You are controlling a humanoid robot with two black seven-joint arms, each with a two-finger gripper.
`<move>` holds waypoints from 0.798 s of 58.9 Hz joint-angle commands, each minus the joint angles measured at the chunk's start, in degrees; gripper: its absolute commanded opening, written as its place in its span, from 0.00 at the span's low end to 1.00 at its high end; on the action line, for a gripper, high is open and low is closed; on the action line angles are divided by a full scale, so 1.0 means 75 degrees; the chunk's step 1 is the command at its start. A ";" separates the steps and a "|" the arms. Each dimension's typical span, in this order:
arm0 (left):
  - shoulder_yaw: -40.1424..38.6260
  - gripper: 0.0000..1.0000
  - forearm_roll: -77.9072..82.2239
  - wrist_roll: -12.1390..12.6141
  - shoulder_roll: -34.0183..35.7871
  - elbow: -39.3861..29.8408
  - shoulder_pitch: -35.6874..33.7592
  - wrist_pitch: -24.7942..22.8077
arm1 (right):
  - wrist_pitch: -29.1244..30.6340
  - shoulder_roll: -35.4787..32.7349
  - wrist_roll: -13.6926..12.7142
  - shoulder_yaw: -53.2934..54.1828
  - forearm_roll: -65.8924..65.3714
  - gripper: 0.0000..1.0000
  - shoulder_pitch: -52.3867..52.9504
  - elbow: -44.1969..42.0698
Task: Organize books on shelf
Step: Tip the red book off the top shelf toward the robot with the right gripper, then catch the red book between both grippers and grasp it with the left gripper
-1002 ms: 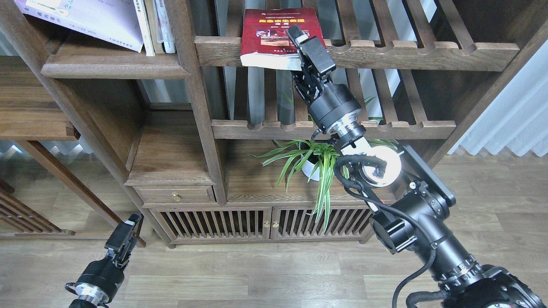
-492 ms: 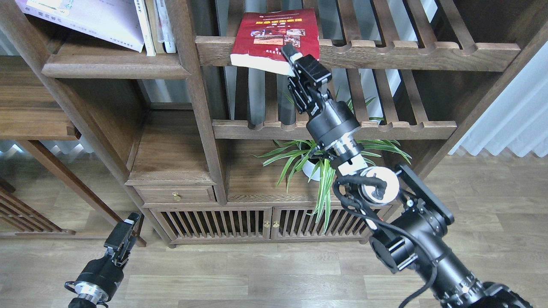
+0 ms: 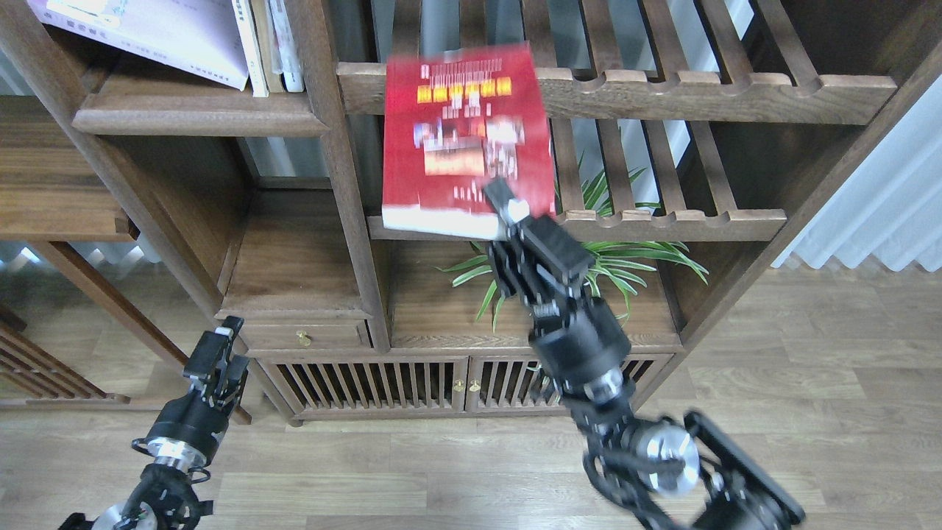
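Red book in my right pincer, clear of the rack

My right pincer [image 3: 508,213] pinches the red book [image 3: 464,140] at its lower right corner, held in front of the slatted racks [image 3: 706,92]; left pincer [image 3: 217,353] hangs low, state unclear. Other books [image 3: 184,37] lean on the shelf [image 3: 199,114] upper left; this one isn't shelved yet

Looking forward and down from the robot's head, close to the walnut bookcase [image 3: 324,184], facing its front squarely, floorboards [image 3: 441,471] below, both arms rising from the bottom edge.
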 commanded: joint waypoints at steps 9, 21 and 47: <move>0.1153 0.98 -0.1523 -0.0007 0.0049 -0.1459 -0.0152 -0.0003 | -0.0012 -0.0675 -0.0081 0.0059 0.0007 0.02 -0.0529 -0.0365; 0.2583 0.97 -0.1629 -0.0019 0.0084 -0.1953 -0.0316 -0.0003 | -0.0012 -0.0558 -0.0210 -0.0070 -0.0028 0.01 -0.0505 -0.0447; 0.4013 0.94 -0.1840 -0.0148 0.0225 -0.2046 -0.0410 -0.0003 | -0.0012 -0.0335 -0.0479 -0.0537 -0.0133 0.02 -0.0587 -0.0447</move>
